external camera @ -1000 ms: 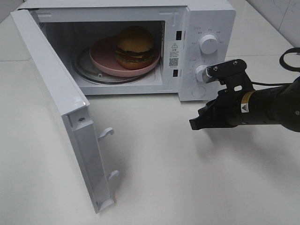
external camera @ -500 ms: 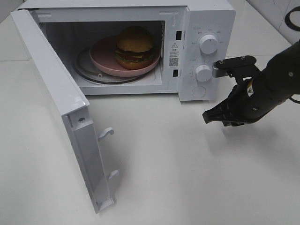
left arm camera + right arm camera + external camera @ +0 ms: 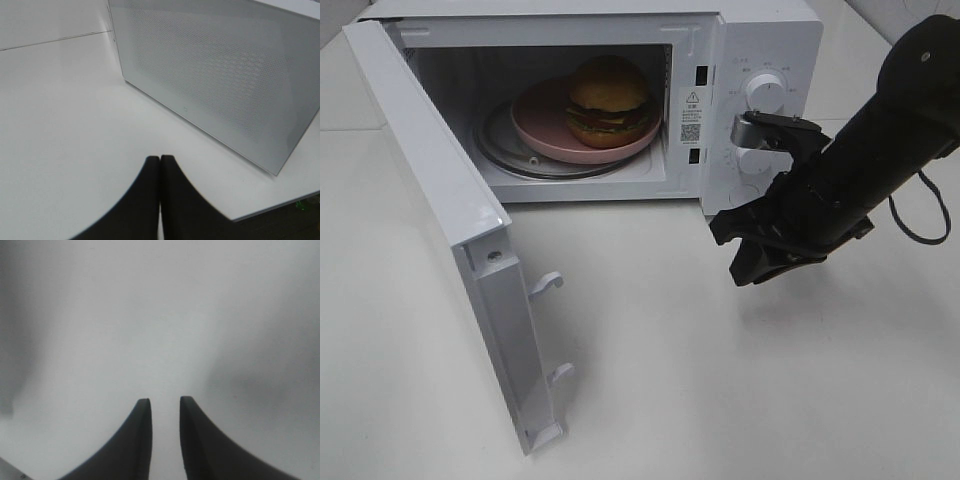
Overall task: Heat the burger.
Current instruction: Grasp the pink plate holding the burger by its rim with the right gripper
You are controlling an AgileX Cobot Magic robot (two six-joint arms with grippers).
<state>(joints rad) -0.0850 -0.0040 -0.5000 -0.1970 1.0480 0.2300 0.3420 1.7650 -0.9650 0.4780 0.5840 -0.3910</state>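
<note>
Sitting on a pink plate (image 3: 542,135), the burger (image 3: 609,100) is seen inside the open microwave (image 3: 760,30), toward the right of the cavity. The plate is carried by a glass turntable (image 3: 498,150). The door (image 3: 440,200) is swung wide to the left, and two white latch hooks (image 3: 548,283) are shown on its inner edge.

The right gripper (image 3: 735,250) is held above the table (image 3: 720,400), in front of the control panel and apart from it, with its tips pointed down and to the left. In the right wrist view, the right gripper (image 3: 162,402) is shown with its jaws parted by a narrow gap; nothing is held between them, and only blurred white surface is seen beyond. The upper knob (image 3: 764,90) is in plain sight, while the lower one is partly hidden behind the arm's grey bracket (image 3: 775,128).

The left gripper (image 3: 160,159) is shown only in the left wrist view. Its fingers (image 3: 172,172) are pressed together and nothing is gripped. It is aimed at the outer face of the door (image 3: 215,75), whose meshed window fills much of that view, with bare table between.
</note>
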